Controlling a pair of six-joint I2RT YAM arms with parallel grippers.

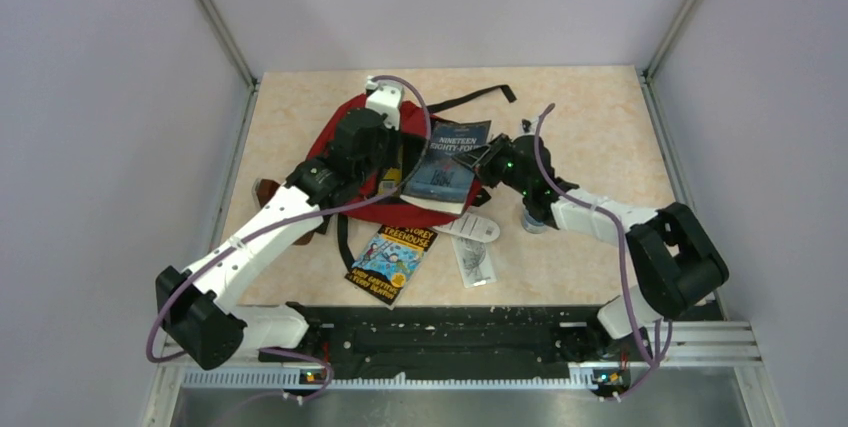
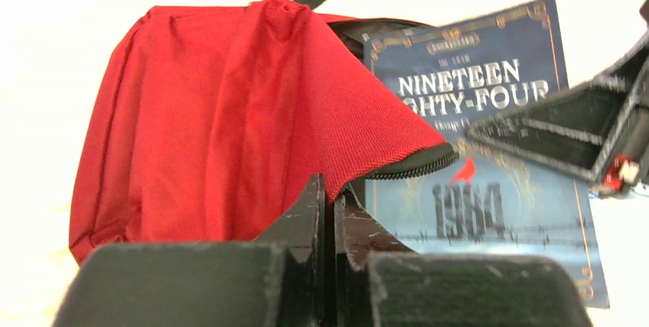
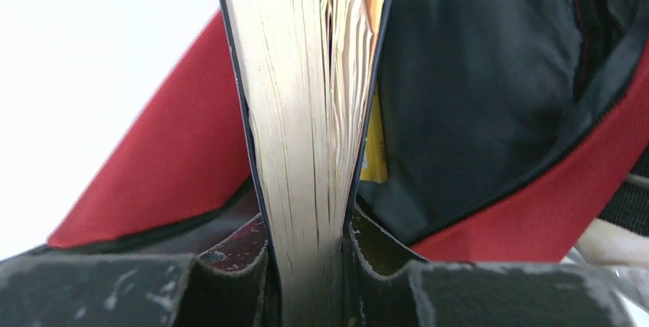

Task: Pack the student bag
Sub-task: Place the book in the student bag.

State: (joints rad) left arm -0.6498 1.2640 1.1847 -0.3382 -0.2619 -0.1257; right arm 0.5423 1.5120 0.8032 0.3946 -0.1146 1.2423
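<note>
The red student bag (image 1: pixel 415 212) lies mid-table with its mouth open towards the right. My left gripper (image 1: pixel 393 169) is shut on the red flap at the bag's zipper edge (image 2: pixel 331 189) and holds the fabric (image 2: pixel 207 112) lifted. My right gripper (image 1: pixel 475 159) is shut on the edge of a dark blue book, Nineteen Eighty-Four (image 1: pixel 445 162), which lies partly in the bag's mouth. In the right wrist view the book's page edges (image 3: pixel 298 112) stand between my jaws (image 3: pixel 310 235), with the bag's black lining (image 3: pixel 474 74) behind. The book's cover (image 2: pixel 490 189) shows in the left wrist view.
A colourful Treehouse book (image 1: pixel 392 262) lies in front of the bag. A white packet (image 1: pixel 470 229) and a clear packet (image 1: pixel 475 262) lie beside it. A small grey round item (image 1: pixel 535 219) sits under my right arm. A brown pouch (image 1: pixel 265 190) lies left of the bag. Something yellow (image 3: pixel 373 143) shows inside the bag.
</note>
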